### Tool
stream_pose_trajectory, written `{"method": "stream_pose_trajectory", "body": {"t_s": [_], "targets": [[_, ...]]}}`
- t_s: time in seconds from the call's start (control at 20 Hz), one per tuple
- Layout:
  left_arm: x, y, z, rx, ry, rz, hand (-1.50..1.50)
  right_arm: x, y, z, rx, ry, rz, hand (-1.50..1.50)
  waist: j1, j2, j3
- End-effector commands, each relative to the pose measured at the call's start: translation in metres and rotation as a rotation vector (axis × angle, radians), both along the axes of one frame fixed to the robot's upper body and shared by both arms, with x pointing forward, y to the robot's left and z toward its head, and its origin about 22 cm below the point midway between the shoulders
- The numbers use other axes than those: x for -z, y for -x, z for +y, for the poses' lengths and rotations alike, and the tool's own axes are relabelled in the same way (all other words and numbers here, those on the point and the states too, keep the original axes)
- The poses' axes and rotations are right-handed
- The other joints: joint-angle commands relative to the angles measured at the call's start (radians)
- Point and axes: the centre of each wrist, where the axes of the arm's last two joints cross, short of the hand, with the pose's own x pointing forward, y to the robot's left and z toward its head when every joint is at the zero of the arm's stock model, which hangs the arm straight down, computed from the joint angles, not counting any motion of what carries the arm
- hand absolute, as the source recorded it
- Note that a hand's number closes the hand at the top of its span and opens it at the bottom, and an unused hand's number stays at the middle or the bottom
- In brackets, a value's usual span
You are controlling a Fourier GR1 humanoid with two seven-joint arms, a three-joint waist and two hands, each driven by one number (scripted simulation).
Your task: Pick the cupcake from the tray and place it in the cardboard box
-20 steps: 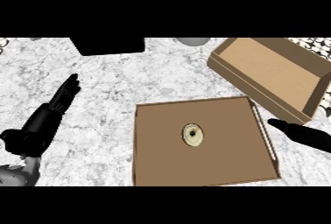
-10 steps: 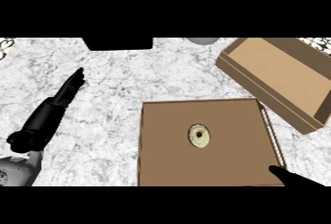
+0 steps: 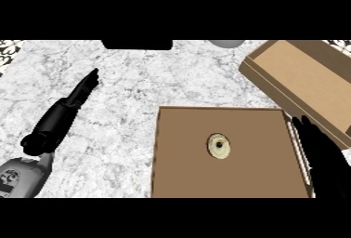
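A small pale cupcake [image 3: 218, 145] with a dark centre sits in the middle of the flat brown tray [image 3: 185, 162] at the lower centre. The open cardboard box [image 3: 308, 79] lies tilted at the upper right, apart from the tray. My right hand [image 3: 328, 160] is open with straight fingers over the tray's right edge, right of the cupcake and not touching it. My left hand [image 3: 68, 104] lies open and stretched out on the counter at the left, far from the tray.
The marble counter [image 3: 151, 79] spreads round the tray. A dark object [image 3: 137, 44] and a grey round thing [image 3: 226, 43] sit at the far edge. A patterned patch [image 3: 10, 45] shows at the top left corner.
The view has shifted, so tray and box sit lower and further right. My right hand has risen along the tray's right edge, nearer the cupcake. The left hand keeps its pose.
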Motion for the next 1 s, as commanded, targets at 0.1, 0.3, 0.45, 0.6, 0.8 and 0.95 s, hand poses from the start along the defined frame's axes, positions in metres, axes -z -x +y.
{"method": "stream_pose_trajectory", "body": {"t_s": [0.1, 0.3, 0.45, 0.6, 0.8, 0.95], "targets": [[0.003, -0.011, 0.004, 0.022, -0.003, -0.006, 0.0, -0.004, -0.015, 0.053, 0.025, 0.157, 0.136, -1.5, 0.024, 0.006, -0.002], [-0.006, -0.01, -0.009, 0.036, 0.01, -0.022, 0.0, 0.0, -0.041, 0.067, 0.092, 0.163, 0.225, -1.5, 0.035, 0.003, 0.0], [0.004, -0.008, -0.007, 0.021, 0.0, -0.013, 0.0, 0.009, -0.045, 0.091, 0.081, 0.178, 0.292, -1.5, 0.021, 0.0, 0.0], [0.003, -0.006, -0.011, 0.031, 0.012, -0.002, 0.0, 0.016, -0.054, 0.115, 0.107, 0.152, 0.326, -1.5, 0.017, -0.003, 0.003], [0.002, -0.013, -0.008, -0.002, 0.004, 0.003, 0.0, 0.004, -0.062, 0.129, 0.1, 0.147, 0.34, -1.5, -0.001, -0.004, 0.004], [0.005, -0.006, -0.003, 0.015, 0.02, 0.013, 0.0, 0.024, -0.073, 0.133, 0.144, 0.192, 0.38, -1.5, 0.007, -0.005, 0.004]]}}
